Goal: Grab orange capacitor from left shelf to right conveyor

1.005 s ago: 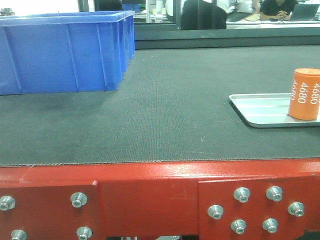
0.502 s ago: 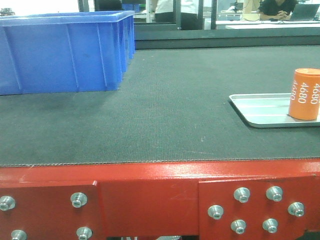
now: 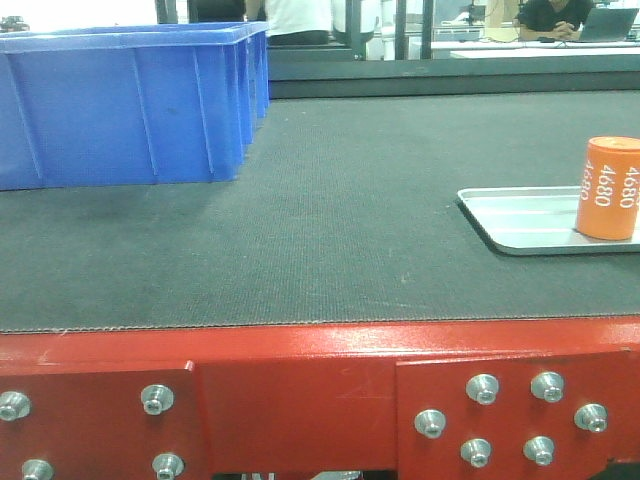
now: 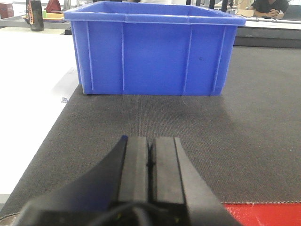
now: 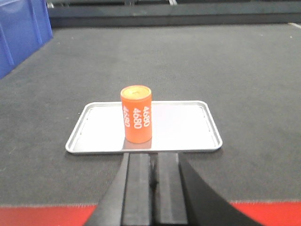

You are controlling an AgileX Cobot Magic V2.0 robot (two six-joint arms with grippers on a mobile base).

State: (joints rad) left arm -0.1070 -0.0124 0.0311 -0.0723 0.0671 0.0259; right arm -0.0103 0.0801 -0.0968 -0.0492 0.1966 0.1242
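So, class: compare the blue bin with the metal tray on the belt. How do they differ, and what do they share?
The blue bin is deep with tall ribbed walls; the metal tray is shallow with only a low rim. The bin is blue plastic, the tray shiny silver. The tray carries an upright orange capacitor; the bin's inside cannot be seen. The bin looks much bulkier than the tray. Both are rectangular and rest on the dark belt.

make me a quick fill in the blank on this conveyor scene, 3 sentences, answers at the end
1. The orange capacitor stands upright on a silver ____.
2. The white number printed on the capacitor reads ____.
3. The big plastic bin ahead of the left gripper is ____ in colour.

Missing words: tray; 4680; blue
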